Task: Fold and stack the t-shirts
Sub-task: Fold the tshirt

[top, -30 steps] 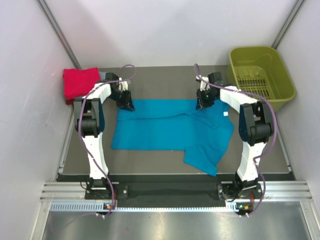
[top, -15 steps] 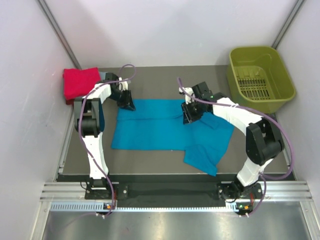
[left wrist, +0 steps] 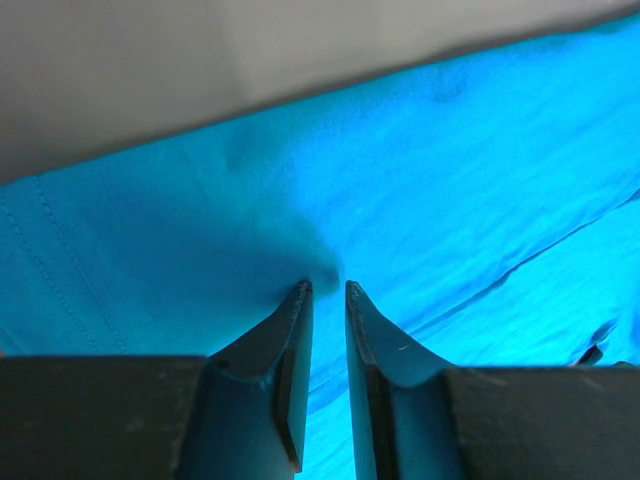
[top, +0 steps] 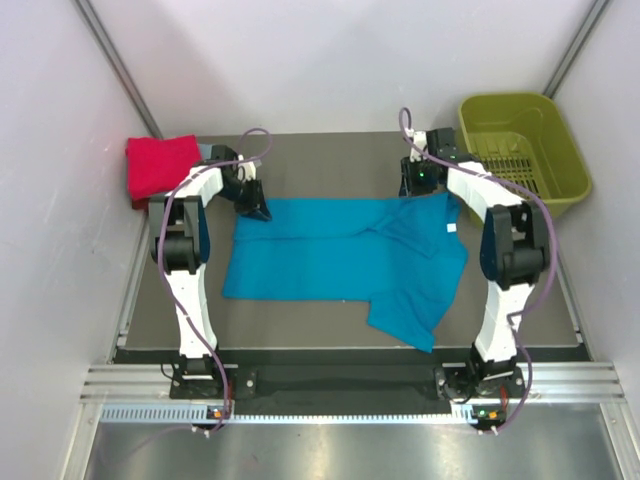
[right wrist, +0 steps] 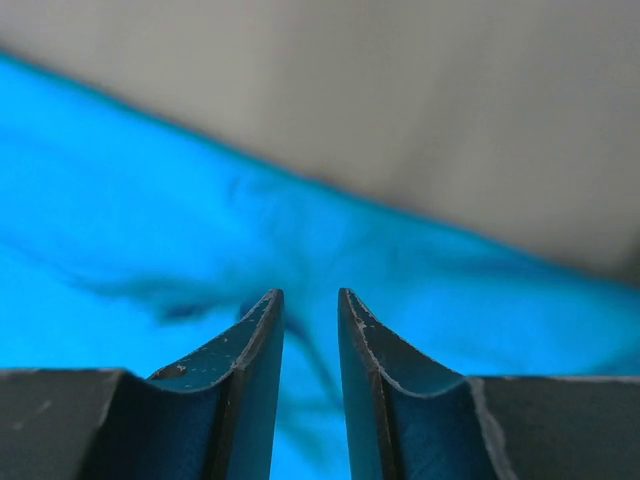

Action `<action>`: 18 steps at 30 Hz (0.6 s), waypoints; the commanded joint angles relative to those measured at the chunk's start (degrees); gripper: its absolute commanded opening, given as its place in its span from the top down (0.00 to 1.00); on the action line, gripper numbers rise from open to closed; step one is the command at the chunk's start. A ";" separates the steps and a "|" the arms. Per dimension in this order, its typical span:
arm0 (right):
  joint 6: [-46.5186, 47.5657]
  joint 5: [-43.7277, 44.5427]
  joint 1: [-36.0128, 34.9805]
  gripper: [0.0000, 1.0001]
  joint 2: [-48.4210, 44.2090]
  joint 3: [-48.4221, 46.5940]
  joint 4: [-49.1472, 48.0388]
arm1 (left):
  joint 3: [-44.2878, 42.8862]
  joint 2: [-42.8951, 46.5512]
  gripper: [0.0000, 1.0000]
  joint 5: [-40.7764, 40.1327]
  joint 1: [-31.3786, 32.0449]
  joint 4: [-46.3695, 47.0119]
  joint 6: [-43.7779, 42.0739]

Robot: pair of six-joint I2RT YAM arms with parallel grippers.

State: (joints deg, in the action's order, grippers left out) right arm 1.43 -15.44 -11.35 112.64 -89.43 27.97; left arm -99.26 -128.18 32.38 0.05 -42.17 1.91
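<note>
The teal t-shirt (top: 330,255) lies spread on the table (top: 320,165). The left pincer (top: 257,210) is closing at its far corner, probably to anchor it. The right pincer (top: 418,190) (jaws nearly together; grasp impossible to tell) hangs at the opposite corner.

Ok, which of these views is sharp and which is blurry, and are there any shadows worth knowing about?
Top external: evenly lit, sharp, the teal shirt crisp. Left wrist: cloth in focus, stitching visible, a dark shadow just ahead of the left tool. Right wrist: the shirt beyond the right tool is badly blurred; only the fingers look sharp.
</note>
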 commanded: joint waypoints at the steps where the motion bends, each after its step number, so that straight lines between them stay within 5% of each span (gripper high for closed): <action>1: 0.50 -2.84 -0.42 0.72 6.18 -6.79 -1.60 | 0.29 0.30 0.76 1.37 -0.23 -0.19 0.64; 8: -0.73 -4.68 -1.56 0.73 9.97 -9.28 -1.34 | 1.70 0.30 0.84 0.58 -0.32 -0.72 -0.15; 18: -0.73 -5.30 -3.06 0.74 2.86 0.82 0.24 | 0.39 -1.37 0.85 1.98 -0.23 -0.45 0.90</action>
State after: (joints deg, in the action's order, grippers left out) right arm 0.86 -19.46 -13.30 121.54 -90.37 27.64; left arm -98.45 -128.25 33.21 -0.05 -42.11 2.33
